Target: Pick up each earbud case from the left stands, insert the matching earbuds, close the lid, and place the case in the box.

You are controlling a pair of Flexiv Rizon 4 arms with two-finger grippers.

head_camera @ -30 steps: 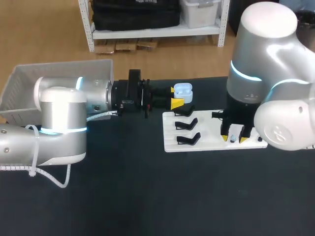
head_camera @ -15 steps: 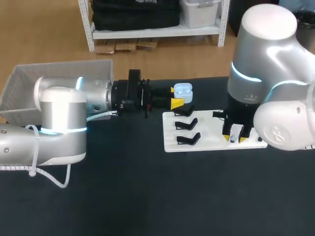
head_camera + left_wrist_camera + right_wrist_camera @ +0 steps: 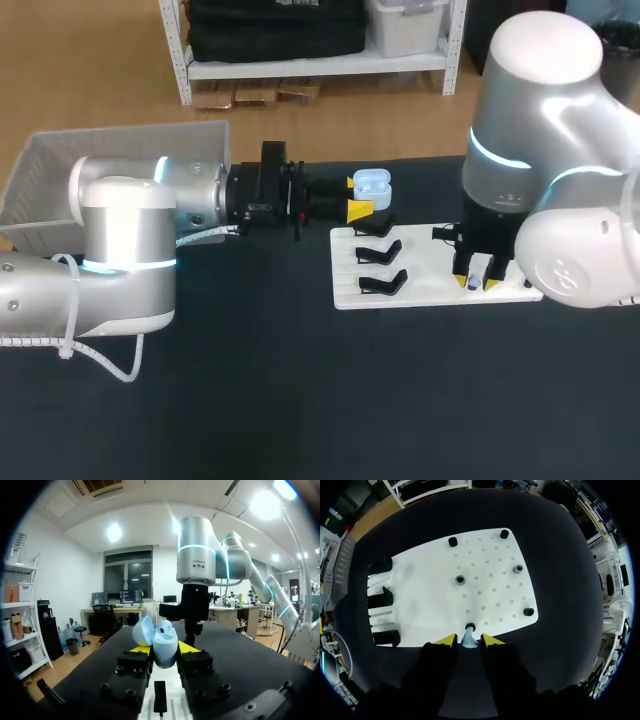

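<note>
My left fingers (image 3: 140,649) clamp the open-lidded earbud case (image 3: 162,647); my right fingers (image 3: 446,640) stand part open around an earbud (image 3: 469,639) at the white board's (image 3: 485,580) edge.

A head camera looks down on the black table (image 3: 300,400) from above and behind, the left wrist camera faces level across it, and the right wrist camera looks straight down, close over the white board (image 3: 485,580) shared with the head view.

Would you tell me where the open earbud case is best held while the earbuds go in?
Grip the earbud case by its lower body, from two opposite sides, as the left gripper does. Its lid stands swung open, so a low hold leaves lid and opening free.
</note>
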